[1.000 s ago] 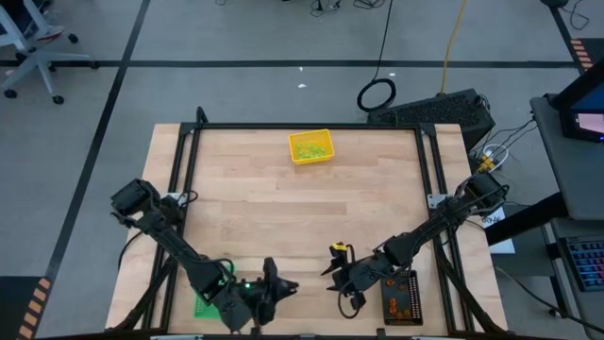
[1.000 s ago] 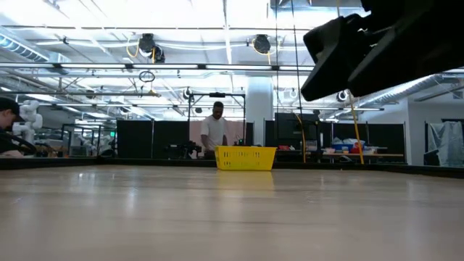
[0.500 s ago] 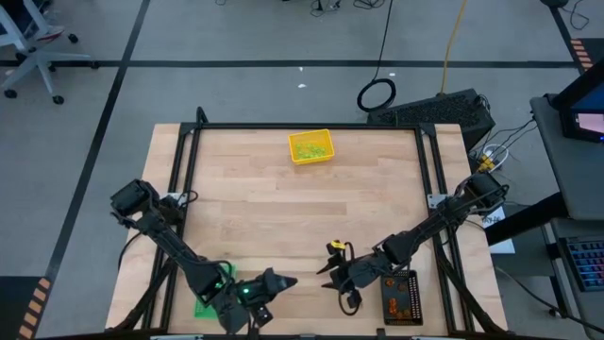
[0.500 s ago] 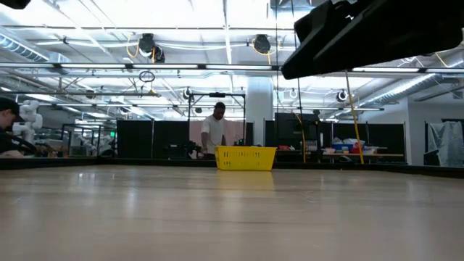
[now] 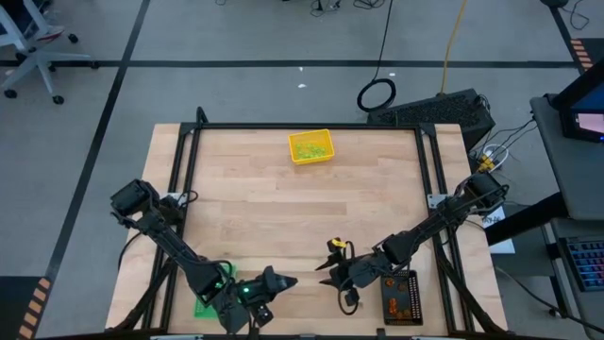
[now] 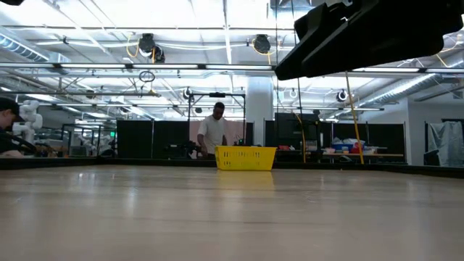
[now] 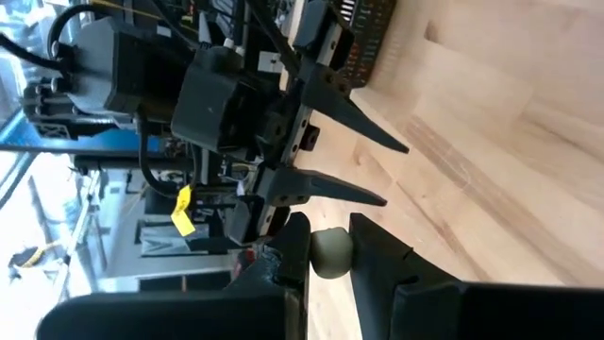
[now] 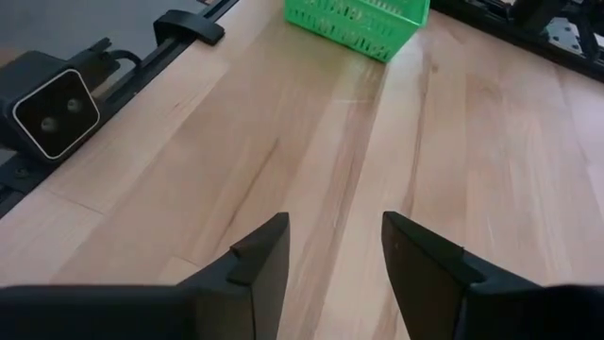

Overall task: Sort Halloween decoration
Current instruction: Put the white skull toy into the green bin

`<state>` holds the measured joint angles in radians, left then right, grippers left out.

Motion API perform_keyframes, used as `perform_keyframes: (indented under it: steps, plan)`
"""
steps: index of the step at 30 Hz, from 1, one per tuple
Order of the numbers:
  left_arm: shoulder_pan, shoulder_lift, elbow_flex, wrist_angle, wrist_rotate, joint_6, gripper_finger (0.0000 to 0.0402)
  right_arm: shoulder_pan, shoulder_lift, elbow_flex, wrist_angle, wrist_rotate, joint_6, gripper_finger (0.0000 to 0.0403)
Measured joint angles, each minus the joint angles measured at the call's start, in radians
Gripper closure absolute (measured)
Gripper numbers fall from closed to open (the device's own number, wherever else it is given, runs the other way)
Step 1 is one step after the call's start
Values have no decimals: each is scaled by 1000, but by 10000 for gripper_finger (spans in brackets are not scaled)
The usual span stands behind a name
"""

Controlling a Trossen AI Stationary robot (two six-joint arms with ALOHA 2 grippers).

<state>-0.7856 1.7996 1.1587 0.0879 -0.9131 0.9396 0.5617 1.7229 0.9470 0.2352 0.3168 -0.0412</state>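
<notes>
Pinching a pale round decoration piece [image 7: 331,251], left gripper [image 5: 280,280] sits lower centre of high view, which hides the piece; right gripper [image 8: 335,247] spread, facing green tray [image 8: 359,23]; yellow tray [image 5: 310,146] upper centre.

The room is bright. Long ceiling lights [image 6: 225,14] shine down from above, and they look almost white with glare in the low view. The table [image 5: 377,203] is lit evenly, with only small soft shadows under the arms. In the low view the wood close to the camera is blurry and shiny. In the left wrist view the pale ball [image 7: 331,251] between the fingers is sharp, and things behind it look fairly clear too.
</notes>
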Motion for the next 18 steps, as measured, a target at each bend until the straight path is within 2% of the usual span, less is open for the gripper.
perform_keyframes:
  steps: [7, 18]
  plan:
    - [0, 0, 0, 2, 3, -148, 358, 0, 0, 0, 2, -3, 43, 248]
    - [-2, 0, 0, 10, 21, -524, 357, 7, 0, 0, 67, -3, 60, 248]
